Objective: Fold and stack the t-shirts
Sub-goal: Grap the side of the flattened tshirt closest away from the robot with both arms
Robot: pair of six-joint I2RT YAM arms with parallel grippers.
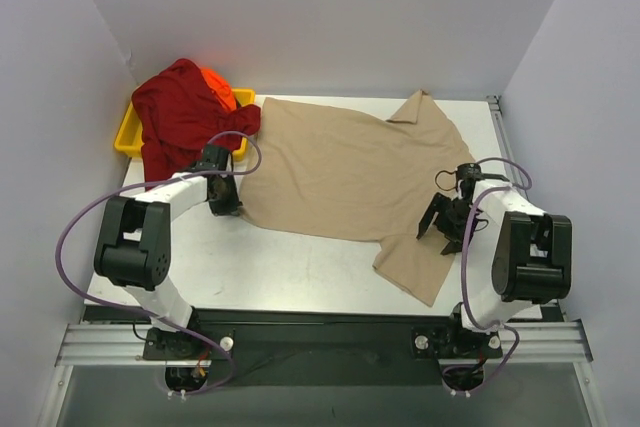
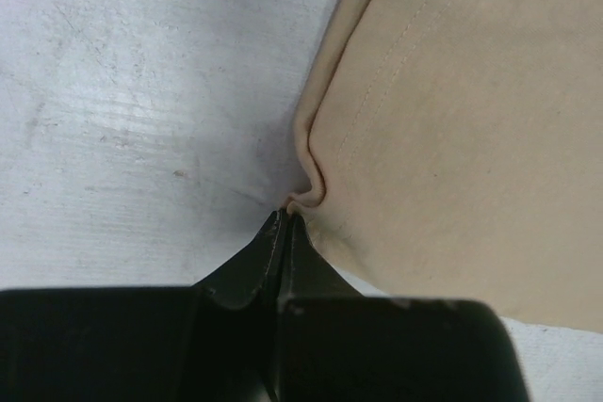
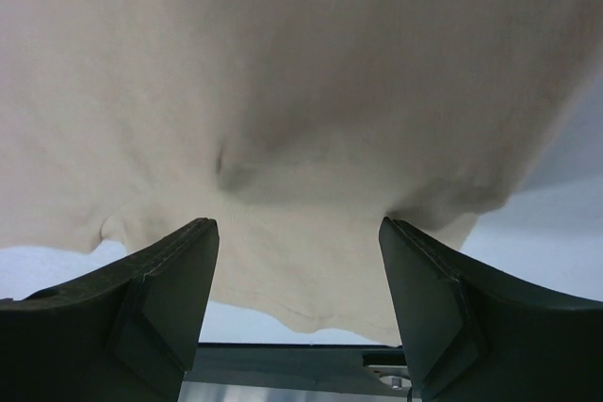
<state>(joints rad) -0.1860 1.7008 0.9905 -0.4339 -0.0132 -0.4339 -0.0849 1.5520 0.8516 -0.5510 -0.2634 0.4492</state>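
Top external: mounted high behind the arm bases, looking down and forward over the whole table [image 1: 290, 272], bases at 6 o'clock. Left wrist: very close, peering past the left gripper [image 2: 285, 217] at the tan t-shirt [image 2: 471, 138] edge, 9 o'clock overhead. Right wrist: close and low, looking between the right gripper [image 3: 295, 233] fingers at the shirt's 4 o'clock part. Shared by all: tan cloth, white tabletop.

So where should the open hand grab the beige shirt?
Probably the beige t-shirt's right edge beside the near sleeve, coming straight down from above. The cloth lies flat on the table, and that edge sits just outside the open right hand.
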